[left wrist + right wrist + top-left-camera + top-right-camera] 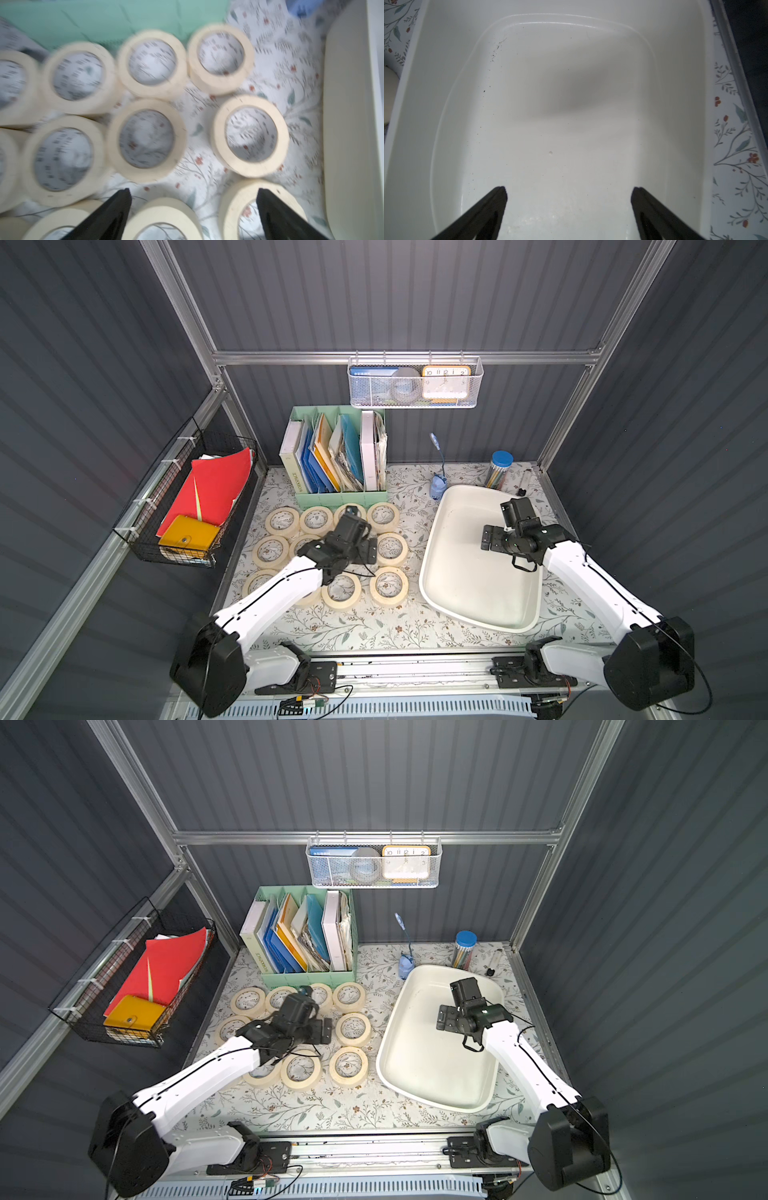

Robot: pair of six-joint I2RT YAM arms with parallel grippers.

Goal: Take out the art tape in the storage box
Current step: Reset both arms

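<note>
Every roll of art tape (pixel 390 587) in sight is out on the desk (pixel 374 630), flat on the floral cover. The rolls form a loose block of rows between the green file organizer (pixel 324 499) behind and the desk's front edge. The storage box (pixel 465 593) sits just beside them, on the robot's right.

The rolls all look alike. They are cream rings with white inner cores carrying small black print, and the leafy cover shows through their open centres. There seem to be about a dozen, though the left arm (pixel 282 593) reaches over the block and hides several in part. Some rolls touch their neighbours and others stand slightly apart.

The left jaws hang over the right-hand part of that block. In the left wrist view they stand wide apart, with tape (pixel 250 136) and desk below them and nothing held. That view is smeared, so the print on the cores cannot be read.

The right arm (pixel 582 568) reaches in above the storage box, on its far side. In the right wrist view the right jaws are spread wide over the box floor (pixel 571 83). It is glossy white with rounded corners, a few dark specks and a soft shadow.
</note>
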